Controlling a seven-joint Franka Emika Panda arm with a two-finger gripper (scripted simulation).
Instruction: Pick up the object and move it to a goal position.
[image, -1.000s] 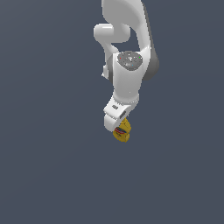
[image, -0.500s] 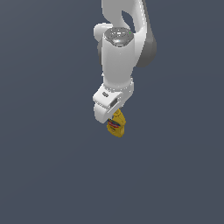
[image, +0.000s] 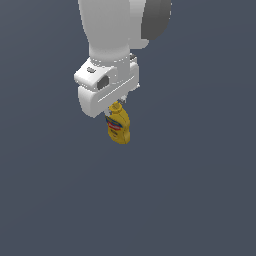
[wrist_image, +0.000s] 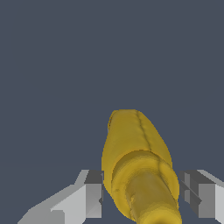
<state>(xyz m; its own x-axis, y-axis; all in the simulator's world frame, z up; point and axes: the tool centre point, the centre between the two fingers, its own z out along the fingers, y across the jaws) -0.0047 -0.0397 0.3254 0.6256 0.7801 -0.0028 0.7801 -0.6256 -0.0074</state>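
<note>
one tool (wrist_image: 141, 197) pinching one yellow bottle (image: 119, 127) by its cap end; bottle hangs below.

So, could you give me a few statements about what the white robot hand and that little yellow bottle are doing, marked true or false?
1. The small yellow squeeze bottle hangs below the white gripper. True.
2. The bottle has a green label. False: the label is red and blue.
3. The bottle is wider than the gripper. False: it is narrower.
4. In the wrist view the bottle sits between the two grey fingers. True.
5. The bottle's cap end points up at the gripper. True.
</note>
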